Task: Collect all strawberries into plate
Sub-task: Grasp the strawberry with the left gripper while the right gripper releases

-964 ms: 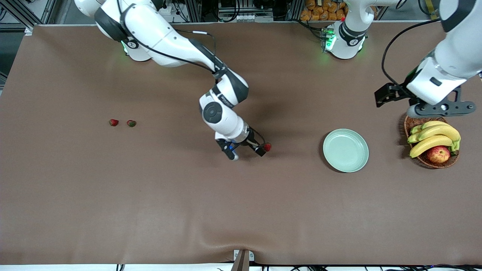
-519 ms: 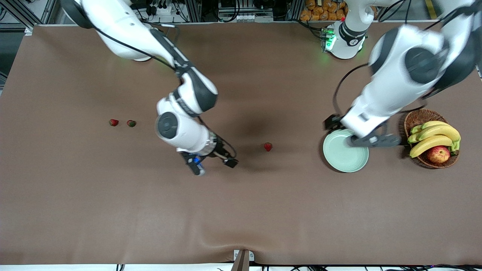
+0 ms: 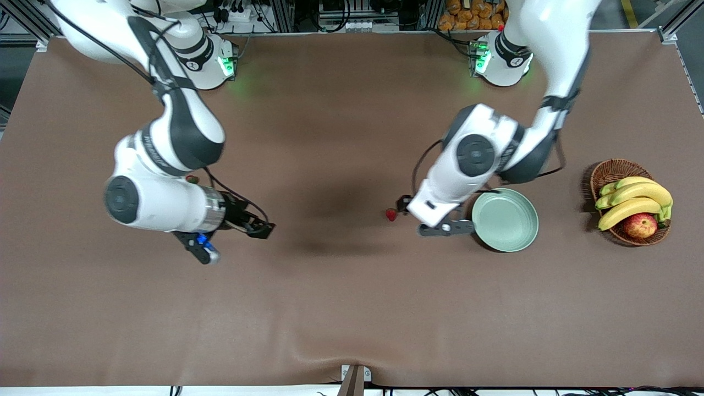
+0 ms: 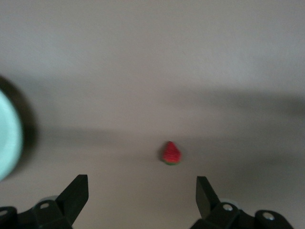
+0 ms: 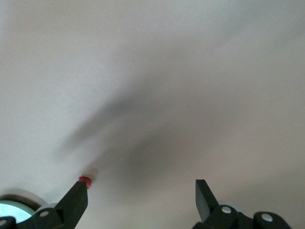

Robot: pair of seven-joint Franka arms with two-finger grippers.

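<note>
Brown covering spreads over the whole tabletop (image 3: 341, 308), with racks and cables along its top edge. Toward the right arm's end, the right claw (image 3: 231, 236) hangs released and empty over bare cloth, well apart from everything; only one berry (image 3: 192, 178) of the pair at that end peeks out from under the arm's bulk, and whether another lies hidden there cannot be told. Near the middle lies a lone strawberry (image 3: 391, 214), just beside the left claw (image 3: 434, 217), which is likewise released and holds nothing. The left arm is plainly the nearer one for this berry. From the left wrist, the same strawberry (image 4: 171, 153) sits ahead of the spread fingers (image 4: 74, 195), roughly on the line between them but not yet inside the gap, so the coming move probably calls for a short advance and descent. It seems to lie with its red tip pointing away from the wrist camera and a trace of green cap toward it. The plate (image 3: 505, 220) rests empty toward the left arm's end, and a wicker basket (image 3: 627, 170) of bananas (image 3: 638, 198) and an apple (image 3: 640, 225) stands near that edge.
</note>
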